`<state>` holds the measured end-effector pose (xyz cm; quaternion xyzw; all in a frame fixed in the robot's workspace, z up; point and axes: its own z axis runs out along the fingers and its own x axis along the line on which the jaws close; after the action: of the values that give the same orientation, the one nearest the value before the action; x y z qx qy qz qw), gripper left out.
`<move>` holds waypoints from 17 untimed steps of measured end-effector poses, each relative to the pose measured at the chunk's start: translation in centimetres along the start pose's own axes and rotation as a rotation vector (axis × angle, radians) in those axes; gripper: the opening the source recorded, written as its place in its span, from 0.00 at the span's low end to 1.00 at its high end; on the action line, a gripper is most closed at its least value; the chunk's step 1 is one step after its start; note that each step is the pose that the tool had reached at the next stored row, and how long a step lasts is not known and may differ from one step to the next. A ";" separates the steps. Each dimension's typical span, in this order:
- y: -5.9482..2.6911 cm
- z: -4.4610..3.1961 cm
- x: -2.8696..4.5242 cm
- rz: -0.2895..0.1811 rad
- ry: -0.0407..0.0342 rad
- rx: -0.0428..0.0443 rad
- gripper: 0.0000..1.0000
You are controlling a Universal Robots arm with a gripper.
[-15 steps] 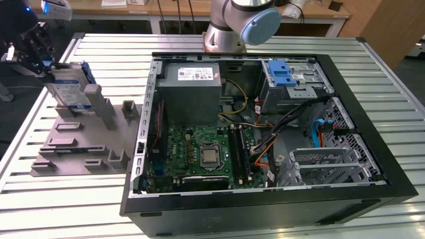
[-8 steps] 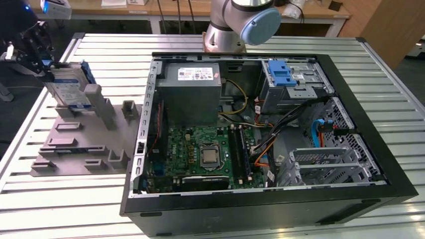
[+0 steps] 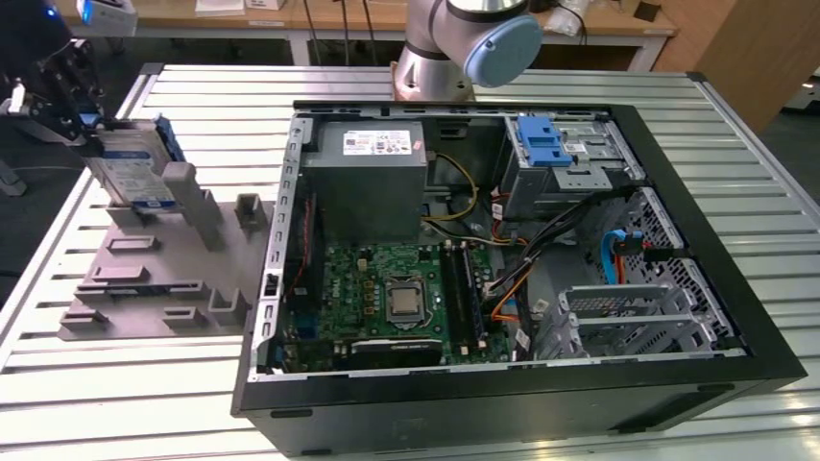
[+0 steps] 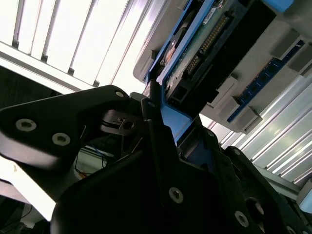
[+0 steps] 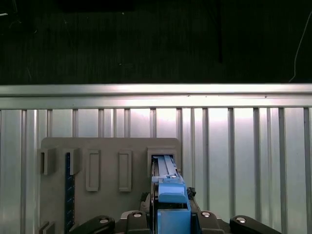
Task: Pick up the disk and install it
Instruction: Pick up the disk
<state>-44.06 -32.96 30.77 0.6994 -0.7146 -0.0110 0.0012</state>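
The flat silver-grey hard drive in its blue plastic carrier, the disk [image 3: 132, 171], is held upright at the tips of the black gripper [image 5: 170, 195]. In the second wrist view the black fingers [image 4: 155, 131] are seen pinched against the carrier's edge. Its far end lies in or just above a slot of the flat grey fixture plate [image 3: 154, 288], just beyond the fingertips. Which of the two cannot be told. The pick-up step is judged to be in hand. A straight pull along the slot is called for, so that the carrier is not jammed. The open black computer case [image 3: 717, 317] lies well away from the gripper.
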 end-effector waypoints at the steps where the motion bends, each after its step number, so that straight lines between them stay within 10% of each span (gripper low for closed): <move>1: 0.00 -0.02 0.00 0.000 0.0000 0.0000 0.36; 17: 0.01 -0.46 -0.02 0.000 0.0000 0.0000 0.36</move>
<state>-44.06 -32.95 31.23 0.6994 -0.7146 -0.0110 0.0012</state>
